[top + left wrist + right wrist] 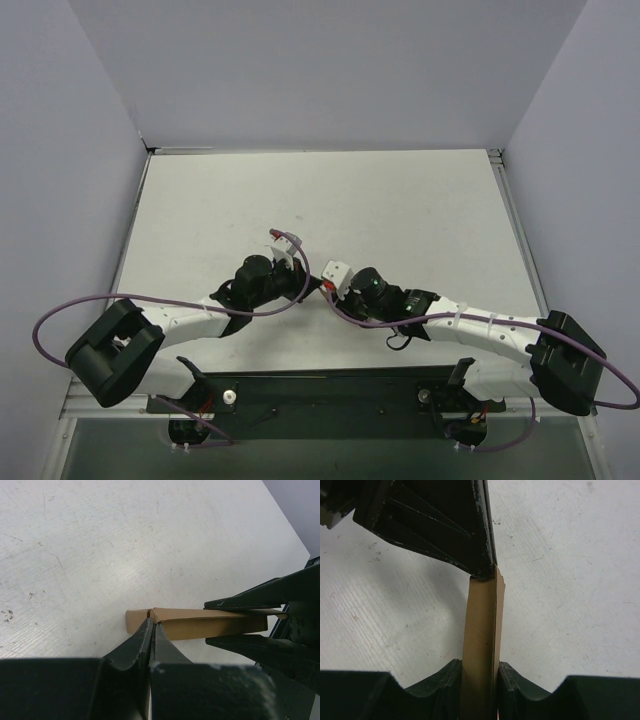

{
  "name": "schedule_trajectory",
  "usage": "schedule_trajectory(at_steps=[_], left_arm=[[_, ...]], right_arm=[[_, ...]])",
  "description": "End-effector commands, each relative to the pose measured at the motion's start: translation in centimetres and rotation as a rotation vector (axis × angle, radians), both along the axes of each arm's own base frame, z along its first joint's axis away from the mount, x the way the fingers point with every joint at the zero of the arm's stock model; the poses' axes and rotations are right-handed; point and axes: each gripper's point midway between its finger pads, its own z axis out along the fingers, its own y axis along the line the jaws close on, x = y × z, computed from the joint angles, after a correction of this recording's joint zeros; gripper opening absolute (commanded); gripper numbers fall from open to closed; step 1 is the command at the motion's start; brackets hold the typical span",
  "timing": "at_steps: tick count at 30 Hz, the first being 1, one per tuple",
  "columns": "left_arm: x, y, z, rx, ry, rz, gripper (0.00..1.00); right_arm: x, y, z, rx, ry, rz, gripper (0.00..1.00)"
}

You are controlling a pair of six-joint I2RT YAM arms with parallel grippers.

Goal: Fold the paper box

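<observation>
The paper box is a slim brown cardboard piece, already folded into a narrow, flattened bar rather than an open sheet. It is above the middle of the table, caught between my two arms, which meet tip to tip. Its underside hangs clear of the tabletop.

Its long axis is the thing that matters here. It runs straight from one tool to the other, but only the right wrist camera looks along the length of the box towards the opposite arm. Neither arm is nearer, because each has one end.

The left gripper has its fingers pressed together on a thin flap or edge at its own end of the box. A short stub of cardboard pokes out past the tips to one side.

The right gripper is clamped across the other end, one finger on each broad face, with the jaws only as far apart as the box is thick. From its camera the box runs straight ahead, away from the fingers. A second layer of cardboard shows along one edge, not quite flush with the first.

My judgement is that the next fold turns on this shared line. One arm has to hold its end steady while the other twists or pushes along the axis. Pulling the ends apart could tear the flap in the left pinch.
</observation>
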Motion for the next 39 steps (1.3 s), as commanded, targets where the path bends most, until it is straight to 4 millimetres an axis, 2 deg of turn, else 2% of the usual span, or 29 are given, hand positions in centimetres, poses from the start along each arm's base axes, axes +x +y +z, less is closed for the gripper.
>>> schedule_trajectory(at_steps=[1, 7, 16, 22, 39], left_arm=[[1.2, 4.5, -5.2, 0.214, 0.069, 0.151, 0.00], [2.0, 5.3, -5.4, 0.255, 0.048, 0.152, 0.00], [1.6, 4.6, -5.8, 0.238, 0.059, 0.086, 0.00], [1.6, 4.7, -7.0, 0.248, 0.086, 0.087, 0.00], [1.5, 4.5, -9.0, 0.261, 0.120, 0.063, 0.00]], right_arm=[[-1.3, -0.6, -0.9, -0.018, 0.033, 0.038, 0.15], [-1.5, -0.4, -0.9, -0.005, 0.039, 0.044, 0.16], [-1.4, -0.5, -1.2, -0.005, 0.050, 0.042, 0.16], [-1.2, -0.5, -1.1, -0.002, 0.050, 0.038, 0.16], [-1.2, -0.7, -1.6, -0.002, 0.057, 0.040, 0.16]])
